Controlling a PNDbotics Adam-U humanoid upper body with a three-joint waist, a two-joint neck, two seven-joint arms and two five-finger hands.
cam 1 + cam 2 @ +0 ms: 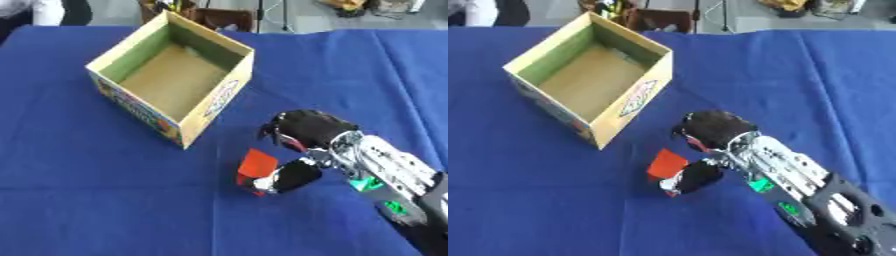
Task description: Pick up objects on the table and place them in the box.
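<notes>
A small red block [256, 164] sits on the blue cloth, just right of the box's near corner. My right hand [302, 131] reaches in from the lower right and its thumb [293, 176] and curled fingers stand open at the block's right side. The block looks tilted, with one corner down. The open cardboard box [217, 42] stands at the upper left, its brown floor bare. My left hand shows in neither view.
Blue cloth [87, 200] covers the whole table, with wide free room left and right of the box. Beyond the far edge stand dark stands and clutter [219, 12].
</notes>
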